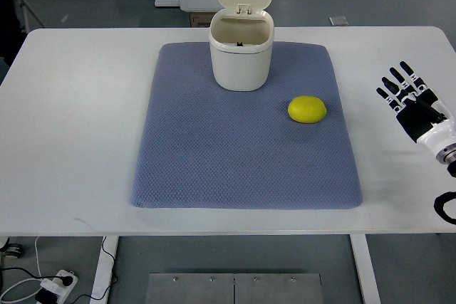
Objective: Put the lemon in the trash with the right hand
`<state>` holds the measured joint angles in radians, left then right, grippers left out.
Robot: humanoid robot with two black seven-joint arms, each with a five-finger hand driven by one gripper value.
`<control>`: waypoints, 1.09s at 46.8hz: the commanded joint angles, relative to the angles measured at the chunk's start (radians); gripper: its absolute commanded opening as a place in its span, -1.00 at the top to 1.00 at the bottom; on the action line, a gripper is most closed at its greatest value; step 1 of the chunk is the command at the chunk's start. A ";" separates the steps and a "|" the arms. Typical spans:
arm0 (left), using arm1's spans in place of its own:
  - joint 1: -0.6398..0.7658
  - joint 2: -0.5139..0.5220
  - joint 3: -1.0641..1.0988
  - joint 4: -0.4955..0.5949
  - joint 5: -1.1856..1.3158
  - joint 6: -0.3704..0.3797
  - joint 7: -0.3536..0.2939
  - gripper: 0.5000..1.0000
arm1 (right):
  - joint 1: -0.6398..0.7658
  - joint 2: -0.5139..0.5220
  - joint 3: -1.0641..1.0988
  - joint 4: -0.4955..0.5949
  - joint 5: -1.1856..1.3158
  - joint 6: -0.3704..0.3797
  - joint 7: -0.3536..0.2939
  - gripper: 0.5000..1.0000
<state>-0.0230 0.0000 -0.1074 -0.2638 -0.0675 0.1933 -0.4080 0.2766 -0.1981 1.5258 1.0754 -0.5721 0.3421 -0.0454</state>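
Note:
A yellow lemon (307,109) lies on the right part of a blue-grey mat (214,147). At the mat's far edge stands a cream trash bin (241,55) with its lid flipped up and its inside showing bare. My right hand (406,94) rests over the white table to the right of the mat, well clear of the lemon. Its black fingers are stretched out and spread, holding nothing. The left arm does not show.
The white table (71,140) carries the mat in its middle. Past the far edge stand white furniture and a cardboard box (199,19). A power strip with cables (53,286) lies on the floor at the lower left.

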 commanded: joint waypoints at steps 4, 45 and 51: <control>0.000 0.000 0.000 0.000 0.000 0.000 0.000 -1.00 | 0.000 -0.020 -0.007 0.000 0.000 0.000 -0.001 -1.00; 0.000 0.000 0.000 0.000 0.000 0.000 0.000 -1.00 | 0.151 -0.093 -0.277 -0.003 -0.126 -0.003 0.002 -0.99; 0.000 0.000 0.000 0.000 0.000 0.000 0.000 -1.00 | 0.156 -0.092 -0.305 -0.005 -0.158 -0.003 0.002 -0.99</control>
<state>-0.0229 0.0000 -0.1074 -0.2638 -0.0676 0.1933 -0.4080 0.4301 -0.2905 1.2306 1.0710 -0.7138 0.3389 -0.0428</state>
